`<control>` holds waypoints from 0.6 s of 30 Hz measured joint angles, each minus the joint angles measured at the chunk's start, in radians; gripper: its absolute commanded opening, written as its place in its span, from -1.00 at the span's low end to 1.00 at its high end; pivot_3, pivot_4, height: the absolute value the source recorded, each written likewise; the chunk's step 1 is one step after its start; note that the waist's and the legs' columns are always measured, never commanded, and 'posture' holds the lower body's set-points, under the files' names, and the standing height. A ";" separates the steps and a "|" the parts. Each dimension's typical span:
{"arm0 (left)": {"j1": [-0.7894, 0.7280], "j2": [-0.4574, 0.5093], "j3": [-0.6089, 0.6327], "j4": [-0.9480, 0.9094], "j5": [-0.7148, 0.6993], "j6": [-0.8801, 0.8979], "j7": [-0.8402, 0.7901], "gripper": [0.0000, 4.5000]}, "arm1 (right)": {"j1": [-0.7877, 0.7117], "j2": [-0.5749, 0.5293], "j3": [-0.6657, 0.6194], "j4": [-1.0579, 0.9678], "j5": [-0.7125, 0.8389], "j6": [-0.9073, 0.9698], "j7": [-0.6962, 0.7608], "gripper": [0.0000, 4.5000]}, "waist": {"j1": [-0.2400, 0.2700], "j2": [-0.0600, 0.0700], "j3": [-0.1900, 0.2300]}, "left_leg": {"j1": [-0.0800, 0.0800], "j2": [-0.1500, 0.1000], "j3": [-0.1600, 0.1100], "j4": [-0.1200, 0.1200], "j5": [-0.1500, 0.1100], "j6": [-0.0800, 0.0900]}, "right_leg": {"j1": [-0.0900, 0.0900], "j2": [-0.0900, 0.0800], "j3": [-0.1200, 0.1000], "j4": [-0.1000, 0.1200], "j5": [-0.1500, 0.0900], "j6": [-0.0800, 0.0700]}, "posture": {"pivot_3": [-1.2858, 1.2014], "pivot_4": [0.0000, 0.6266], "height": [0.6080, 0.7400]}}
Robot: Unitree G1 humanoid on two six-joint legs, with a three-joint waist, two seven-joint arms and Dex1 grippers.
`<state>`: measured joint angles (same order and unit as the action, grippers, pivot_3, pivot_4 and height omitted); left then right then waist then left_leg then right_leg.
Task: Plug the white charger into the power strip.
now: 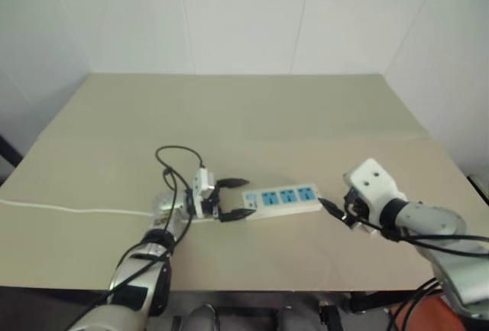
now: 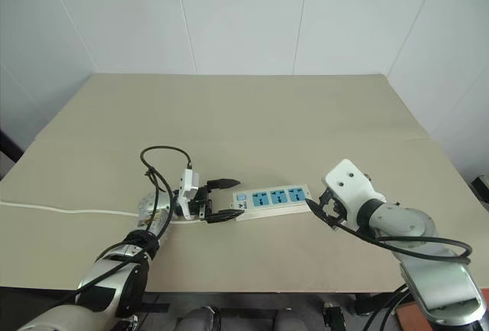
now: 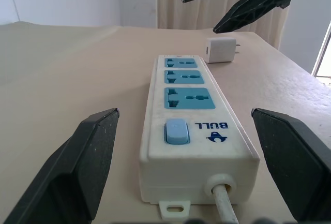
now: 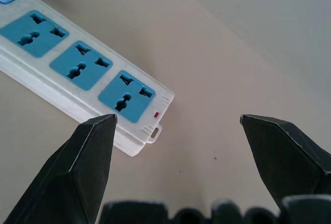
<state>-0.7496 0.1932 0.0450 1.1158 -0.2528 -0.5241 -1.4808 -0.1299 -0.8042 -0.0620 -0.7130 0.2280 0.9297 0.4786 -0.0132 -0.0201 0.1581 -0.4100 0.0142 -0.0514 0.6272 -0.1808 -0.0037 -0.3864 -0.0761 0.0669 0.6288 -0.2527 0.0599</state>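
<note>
Power strip [image 1: 281, 199] on table [image 1: 252, 117] | left gripper [image 1: 235, 198] wide at its switch end | right gripper [image 4: 176, 131] wide, empty | white charger [image 3: 221, 50] just beyond far end

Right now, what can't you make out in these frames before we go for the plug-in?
- White charger: seen past the far end of the power strip in the left wrist view. In the head views the right gripper covers that spot.
- Charger prongs: too small to judge whether they are straight.
- Strip cord: runs off the left edge of the head views, so its far end is unseen.
- Switch position: unreadable.
- Left gripper: open at the switch end, not touching the strip.
</note>
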 measured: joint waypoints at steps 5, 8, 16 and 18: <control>0.000 -0.009 -0.003 0.015 0.040 -0.012 0.059 0.98 | 0.000 0.002 -0.001 0.000 0.000 0.007 -0.005 1.00 | -0.001 0.000 0.000 | 0.000 0.000 0.000 0.000 0.000 0.000 | 0.000 0.000 0.000 0.000 0.000 0.000 | 0.03 -0.52 1.00; -0.001 -0.008 -0.004 0.016 0.055 0.002 0.058 0.98 | -0.001 0.009 -0.001 0.000 -0.001 0.012 -0.007 1.00 | -0.001 0.000 0.000 | 0.001 0.000 0.000 0.000 0.000 0.000 | 0.000 0.000 0.000 0.000 0.000 0.000 | 0.03 -0.52 1.00; -0.003 -0.007 -0.006 0.016 0.072 0.005 0.058 0.98 | -0.001 0.013 -0.001 0.000 -0.010 0.016 -0.010 1.00 | -0.001 0.000 0.000 | 0.001 0.000 0.000 0.000 0.000 0.000 | 0.001 0.000 0.000 0.000 0.000 0.000 | 0.03 -0.52 1.00; -0.004 -0.007 -0.007 0.016 0.073 0.008 0.047 0.81 | -0.002 0.014 -0.001 0.000 -0.010 0.016 -0.010 1.00 | -0.001 0.000 0.000 | 0.001 0.000 0.000 0.000 0.000 0.000 | 0.001 0.000 0.000 0.000 0.000 0.000 | 0.03 -0.52 1.00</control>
<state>-0.7531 0.1865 0.0384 1.1321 -0.1802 -0.5165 -1.4337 -0.1316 -0.7904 -0.0625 -0.7129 0.2179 0.9456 0.4684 -0.0145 -0.0198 0.1578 -0.4087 0.0142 -0.0512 0.6268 -0.1808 -0.0037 -0.3858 -0.0760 0.0671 0.6290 -0.2528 0.0600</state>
